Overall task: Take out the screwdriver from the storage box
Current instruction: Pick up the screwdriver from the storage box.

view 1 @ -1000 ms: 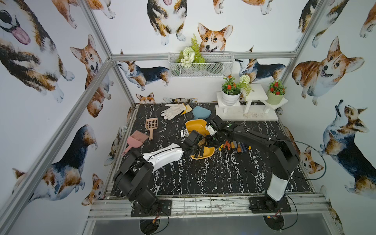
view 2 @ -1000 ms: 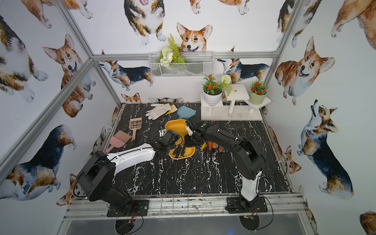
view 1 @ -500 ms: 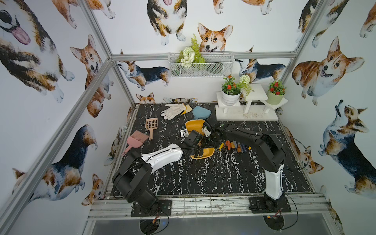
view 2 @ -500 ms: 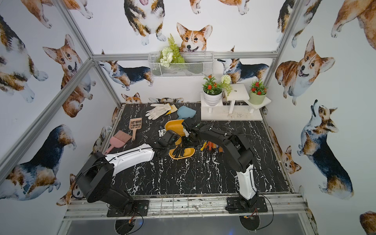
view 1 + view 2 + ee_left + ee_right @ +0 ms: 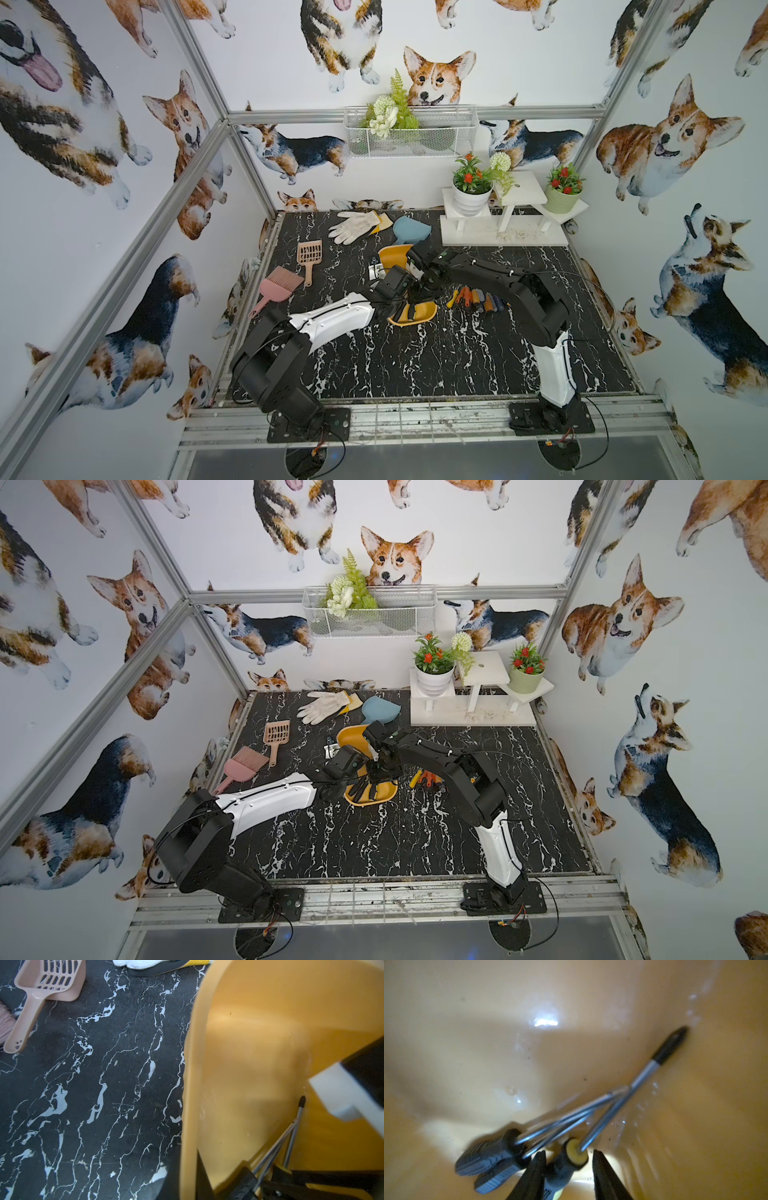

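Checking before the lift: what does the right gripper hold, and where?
Nothing yet; the right gripper stands open astride the screwdriver handle, beside its yellow collar.

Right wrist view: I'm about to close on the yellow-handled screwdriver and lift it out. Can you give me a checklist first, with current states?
1. Right gripper straddles the handle of the yellow-and-black-handled screwdriver: ok.
2. Jaws shut on that handle: not ok; they are open, and a gap shows on one side.
3. Left gripper clamped on the wall of the mustard-yellow plastic storage box: ok.
4. Shaft clear of the two grey-handled screwdrivers: not ok; their metal shafts cross it.
5. Its black tip free of the box wall: cannot tell; the picture is blurred there.
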Robot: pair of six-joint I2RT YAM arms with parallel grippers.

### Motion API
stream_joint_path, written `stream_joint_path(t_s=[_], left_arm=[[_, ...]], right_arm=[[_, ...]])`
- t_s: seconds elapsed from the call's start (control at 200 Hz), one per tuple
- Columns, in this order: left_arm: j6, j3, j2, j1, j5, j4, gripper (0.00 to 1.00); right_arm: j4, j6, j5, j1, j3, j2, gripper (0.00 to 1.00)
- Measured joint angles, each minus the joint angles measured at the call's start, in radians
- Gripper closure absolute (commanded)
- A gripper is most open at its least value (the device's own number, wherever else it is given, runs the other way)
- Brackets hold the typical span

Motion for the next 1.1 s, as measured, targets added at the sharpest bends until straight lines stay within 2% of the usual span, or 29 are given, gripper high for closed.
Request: stream_joint_path(t_s=[0.22, 0.41, 0.551, 0.726, 1.096], left_arm=[[-0.001, 0.0, 0.001, -0.001, 0.003, -0.006, 1.0], [0.0, 0.002, 0.001, 0.0, 0.002, -0.017, 1.0], [0.0, 0.012, 0.001, 0.0, 0.001, -0.029, 1.0], [-0.008, 0.026, 0.011, 0.0, -0.006, -0.036, 1.0], [-0.031, 0.042, 0.032, 0.001, -0.022, -0.074, 1.0]], right_arm=[[-0.022, -0.002, 0.022, 0.0, 0.0, 0.004, 0.65], [-0.024, -0.004, 0.031, 0.0, 0.0, 0.002, 0.77], [-0.024, -0.006, 0.043, 0.0, -0.002, -0.015, 0.91], [-0.024, -0.014, 0.044, -0.002, -0.009, -0.045, 1.0], [-0.023, -0.02, 0.044, -0.002, -0.029, -0.104, 1.0]])
